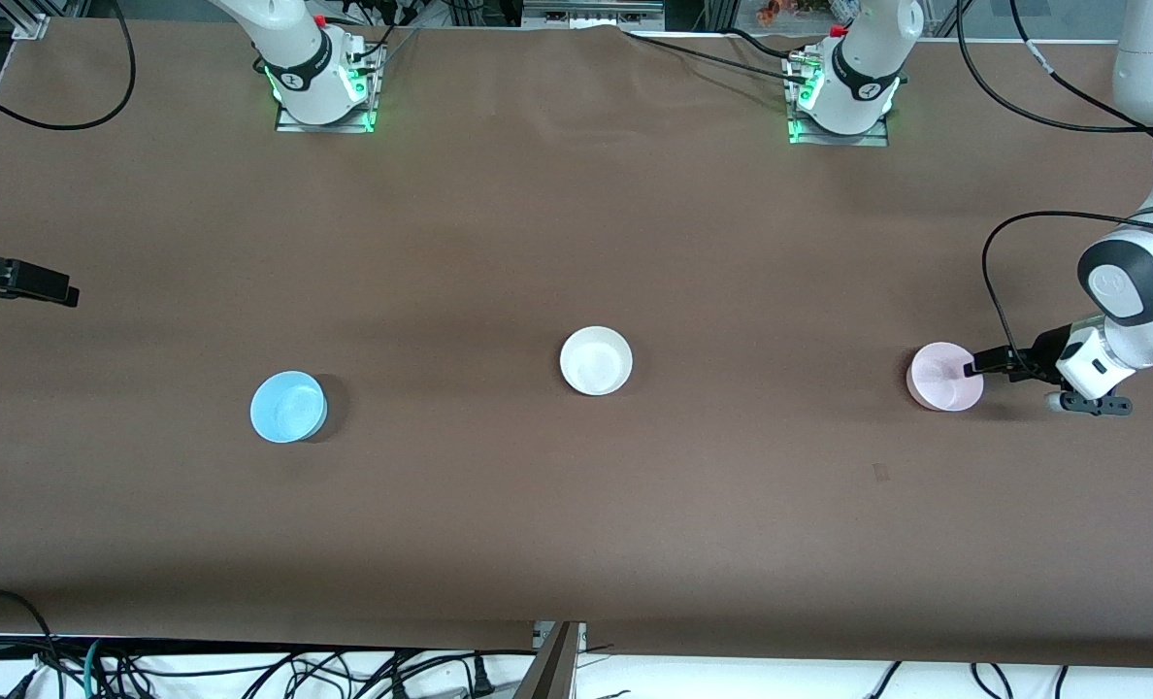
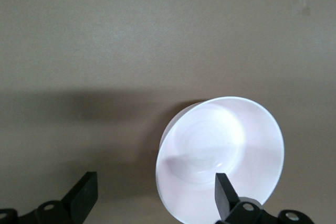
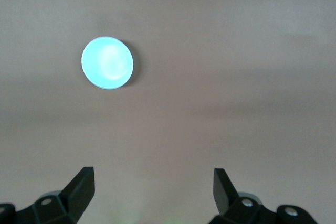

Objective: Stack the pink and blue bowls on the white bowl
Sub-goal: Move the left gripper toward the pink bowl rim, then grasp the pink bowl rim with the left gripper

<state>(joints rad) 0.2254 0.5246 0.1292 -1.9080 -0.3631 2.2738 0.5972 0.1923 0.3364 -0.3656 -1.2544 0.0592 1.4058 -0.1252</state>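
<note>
Robotics lab, two bolted-down arm bases (image 1: 322,83) with green lights, brown-covered table (image 1: 538,243), loose cables (image 1: 247,670), aluminium framing (image 1: 591,15)
</note>
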